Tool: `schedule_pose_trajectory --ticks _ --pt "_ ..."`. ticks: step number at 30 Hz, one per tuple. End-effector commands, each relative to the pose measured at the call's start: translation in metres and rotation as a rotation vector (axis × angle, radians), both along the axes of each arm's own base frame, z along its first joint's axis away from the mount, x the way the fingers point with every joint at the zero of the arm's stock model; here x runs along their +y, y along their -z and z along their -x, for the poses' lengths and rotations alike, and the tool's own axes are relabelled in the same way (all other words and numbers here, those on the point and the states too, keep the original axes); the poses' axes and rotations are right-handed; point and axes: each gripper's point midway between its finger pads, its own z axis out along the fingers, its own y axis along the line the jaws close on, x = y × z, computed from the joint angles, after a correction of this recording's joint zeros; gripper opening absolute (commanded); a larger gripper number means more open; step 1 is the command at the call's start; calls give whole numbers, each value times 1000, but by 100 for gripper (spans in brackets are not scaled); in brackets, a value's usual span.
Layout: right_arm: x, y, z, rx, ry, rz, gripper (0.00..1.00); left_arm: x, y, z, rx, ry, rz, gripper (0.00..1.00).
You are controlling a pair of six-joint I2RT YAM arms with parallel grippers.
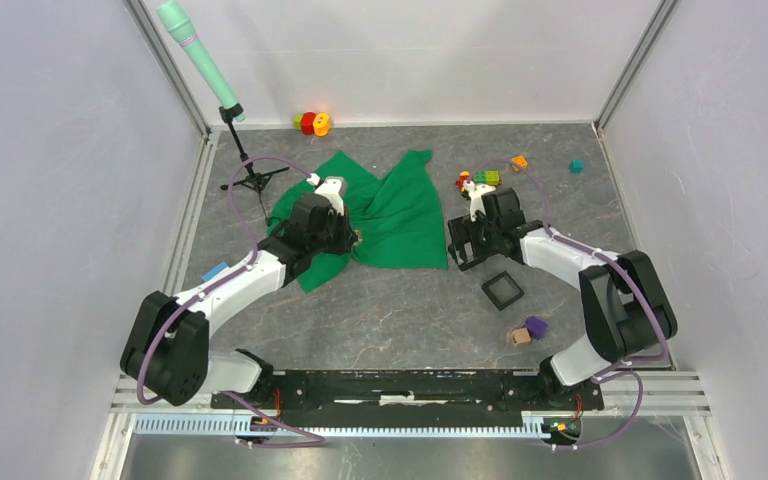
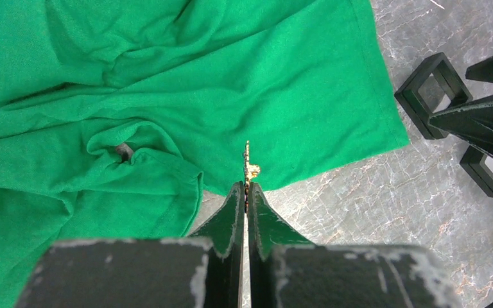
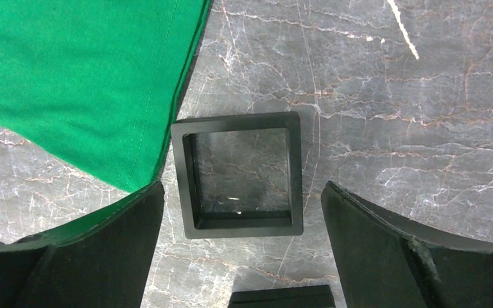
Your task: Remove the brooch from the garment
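The green garment (image 1: 390,205) lies crumpled on the table's middle left and fills much of the left wrist view (image 2: 167,96). My left gripper (image 1: 355,238) is over its near edge, its fingers (image 2: 231,218) shut on the tiny gold brooch (image 2: 250,168), which sticks out past the tips with the fabric behind it in that view. I cannot tell whether the brooch still touches the cloth. My right gripper (image 1: 457,255) is open and empty at the garment's right edge (image 3: 83,77), low over a black square frame (image 3: 241,173) that lies between its fingers (image 3: 411,256).
A second black frame (image 1: 502,290) lies right of centre, with a tan cube (image 1: 520,337) and a purple block (image 1: 536,326) nearer. Toy bricks (image 1: 480,180) lie behind the right gripper. A mint microphone on a tripod (image 1: 250,180) stands at the back left.
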Motion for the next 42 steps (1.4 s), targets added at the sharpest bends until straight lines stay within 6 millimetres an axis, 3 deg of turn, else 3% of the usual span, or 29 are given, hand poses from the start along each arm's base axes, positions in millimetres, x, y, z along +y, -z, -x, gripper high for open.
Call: schedule_pose_trajectory --ticks 1,11,17,22,30,37,42 --pt "5 -11 -19 -41 -15 12 95 -8 -17 -5 -75 51 11 2" --pt "9 -4 -21 -26 -25 24 84 -11 -13 -6 -60 68 5 2" --pt "13 -11 -20 -35 -10 -12 70 -11 -15 -4 -69 80 4 2" --pt "38 -29 -9 -21 -40 -184 68 -25 -18 3 -78 159 41 2" --pt "79 -41 34 88 -95 -522 64 -55 -20 16 -73 305 170 2" --pt "53 -51 40 50 -19 -530 61 -60 -31 28 -93 342 199 2" --pt "60 -57 58 93 -52 -617 61 -67 -35 42 -160 381 161 2"
